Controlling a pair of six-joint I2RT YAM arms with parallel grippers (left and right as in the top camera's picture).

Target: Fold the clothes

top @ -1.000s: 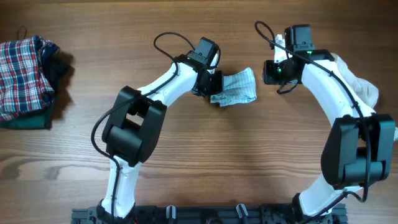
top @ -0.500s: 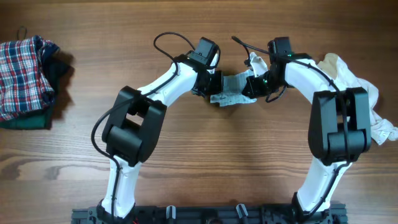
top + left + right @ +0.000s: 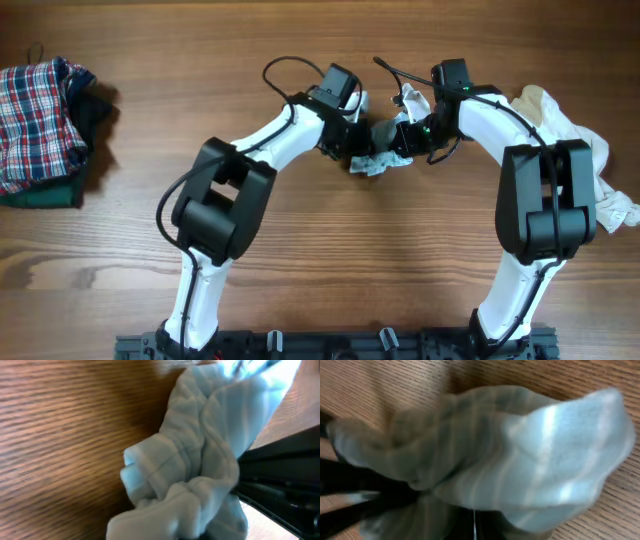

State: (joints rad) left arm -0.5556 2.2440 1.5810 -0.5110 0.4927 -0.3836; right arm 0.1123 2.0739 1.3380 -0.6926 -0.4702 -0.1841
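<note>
Overhead: fingertips of left hand (image 3: 357,154) and right hand (image 3: 398,142) were hidden | right wrist: striped garment (image 3: 485,455) blurred, masked fingers | plaid garment (image 3: 35,110) was cut by left edge.

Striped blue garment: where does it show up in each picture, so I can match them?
Overhead: garment at top centre, bunched between left hand and right hand.
Left wrist: garment fills the centre and right, crumpled.
Right wrist: garment fills most of the frame, blurred.
Shared landmark: the table, its wood grain behind the cloth in every view.
</note>
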